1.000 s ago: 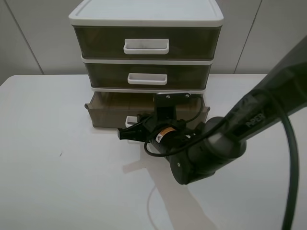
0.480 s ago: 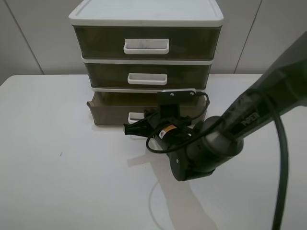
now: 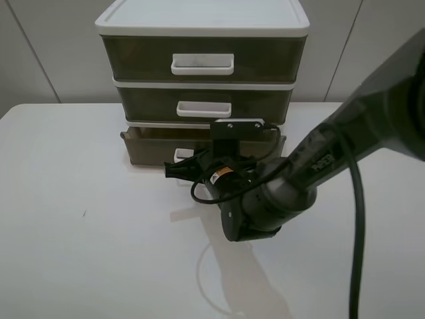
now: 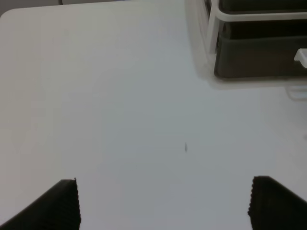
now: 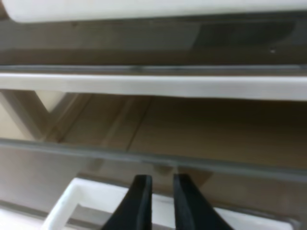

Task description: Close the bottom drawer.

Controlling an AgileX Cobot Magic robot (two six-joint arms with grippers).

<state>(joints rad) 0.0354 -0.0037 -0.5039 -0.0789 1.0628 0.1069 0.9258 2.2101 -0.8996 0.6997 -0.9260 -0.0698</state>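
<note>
The bottom drawer (image 3: 147, 147) is the lowest of three smoky-brown drawers and sticks out a little from the white-framed cabinet (image 3: 202, 23). Its white loop handle (image 3: 182, 155) is partly hidden by my right gripper (image 3: 174, 171), which is shut and presses its tips against the drawer front. In the right wrist view the two black fingertips (image 5: 139, 199) lie close together over the handle (image 5: 91, 203), below the drawer's front rim (image 5: 144, 155). My left gripper (image 4: 163, 206) is open and empty over the bare table, apart from the drawer's corner (image 4: 259, 60).
The middle drawer (image 3: 204, 105) and the top drawer (image 3: 202, 60) are shut above. The right arm (image 3: 265, 199) with its black cable (image 3: 355, 219) reaches across the white table (image 3: 80, 226) in front of the cabinet.
My right gripper has moved toward the cabinet, and the bottom drawer has slid in with it. It now sticks out much less.
</note>
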